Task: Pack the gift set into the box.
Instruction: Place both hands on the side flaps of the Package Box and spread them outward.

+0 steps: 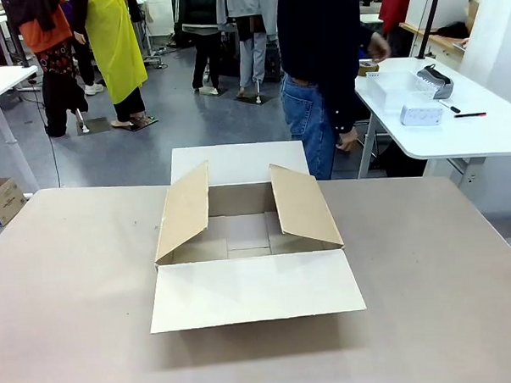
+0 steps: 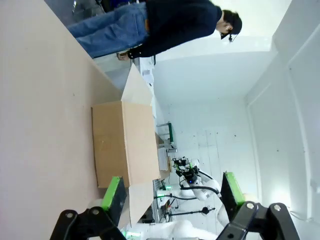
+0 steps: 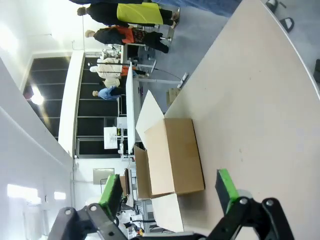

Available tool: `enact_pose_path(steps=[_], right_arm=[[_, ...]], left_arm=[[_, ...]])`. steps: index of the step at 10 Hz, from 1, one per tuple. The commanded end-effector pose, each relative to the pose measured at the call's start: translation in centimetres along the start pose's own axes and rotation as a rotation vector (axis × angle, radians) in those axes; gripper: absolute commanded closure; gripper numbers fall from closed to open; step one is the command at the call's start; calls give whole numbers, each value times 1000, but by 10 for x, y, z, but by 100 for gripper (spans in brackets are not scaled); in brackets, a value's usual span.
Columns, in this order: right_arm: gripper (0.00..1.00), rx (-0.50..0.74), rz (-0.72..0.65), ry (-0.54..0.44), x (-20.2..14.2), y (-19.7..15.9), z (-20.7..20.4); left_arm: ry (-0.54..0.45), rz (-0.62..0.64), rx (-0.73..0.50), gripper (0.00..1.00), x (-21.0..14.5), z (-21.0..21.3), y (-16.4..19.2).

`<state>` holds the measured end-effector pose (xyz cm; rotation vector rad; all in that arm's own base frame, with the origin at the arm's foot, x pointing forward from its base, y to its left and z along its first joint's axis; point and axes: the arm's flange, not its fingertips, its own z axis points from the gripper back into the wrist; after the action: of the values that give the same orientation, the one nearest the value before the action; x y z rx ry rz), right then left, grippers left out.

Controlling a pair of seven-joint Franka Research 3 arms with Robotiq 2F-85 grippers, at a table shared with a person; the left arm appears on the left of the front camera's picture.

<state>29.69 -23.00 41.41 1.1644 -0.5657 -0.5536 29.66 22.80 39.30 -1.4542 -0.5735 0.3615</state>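
Observation:
The box [image 1: 245, 243] lies open in the middle of the brown table [image 1: 73, 293], its side flaps raised and its near flap flat toward me. Nothing lies inside it. A pale tray, a white block and a grey tape dispenser rest on the white side table [image 1: 490, 130] at the far right. A person [image 1: 322, 61] stands between that table and the box, one hand near the tray. My left gripper [image 2: 172, 192] is open and holds nothing, with the box [image 2: 122, 145] ahead of it. My right gripper [image 3: 168, 192] is also open, facing the box [image 3: 175, 155].
A small printed carton [image 1: 1, 201] sits on the floor at the left. A pen [image 1: 470, 114] lies on the side table. Other people stand in the background. Bare tabletop surrounds the box on all sides.

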Motion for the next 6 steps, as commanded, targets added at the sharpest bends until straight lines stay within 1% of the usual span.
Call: enact_pose_path(steps=[1, 4, 5, 6], right_arm=[[0, -9, 55, 9, -3, 27, 3], [0, -9, 55, 9, -3, 27, 3], [0, -31, 44, 23, -3, 23, 0], [0, -171, 130, 28, -10, 59, -37]], left_arm=[[47, -62, 10, 0, -7, 8, -24], [47, -62, 10, 0, -7, 8, -24], [39, -31, 12, 0, -4, 5, -20], [97, -78, 94, 0, -9, -32, -46]])
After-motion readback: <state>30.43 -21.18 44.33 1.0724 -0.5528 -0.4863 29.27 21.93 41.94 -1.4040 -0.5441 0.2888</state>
